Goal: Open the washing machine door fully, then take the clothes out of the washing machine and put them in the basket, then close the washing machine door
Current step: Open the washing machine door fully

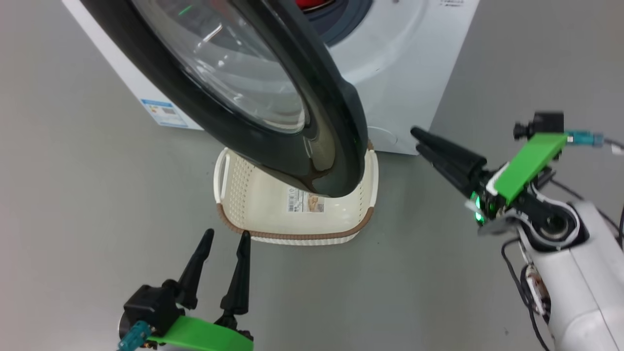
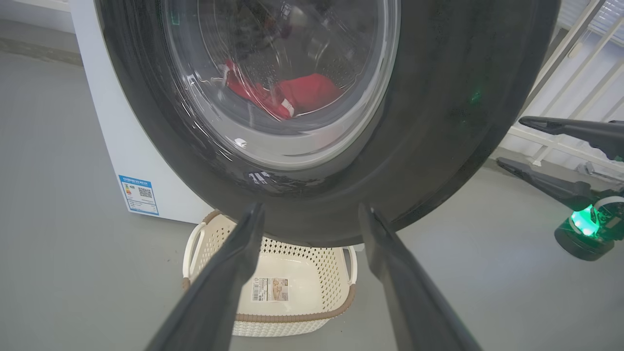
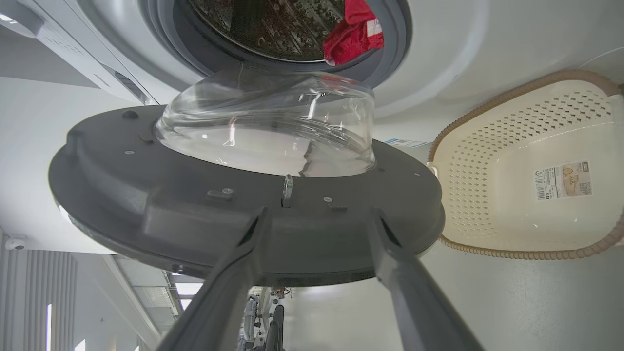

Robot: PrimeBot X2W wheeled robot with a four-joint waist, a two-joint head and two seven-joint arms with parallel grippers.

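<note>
From the head view, my left gripper [image 1: 226, 234] hangs spread and empty near the basket [image 1: 292, 229]. My right gripper [image 1: 418, 139] is spread too, beside the washing machine door [image 1: 336, 122], which stands part-open over the basket.

In the left wrist view, the clothes [image 2: 292, 95] lie inside the washing machine [image 2: 126, 161]. They look soft, light and limp, so I'd pinch a bunched fold.

The right wrist view shows the door's rim just ahead. It looks stiff, glossy and probably slippery, so I'd push the rim, not the glass.
</note>
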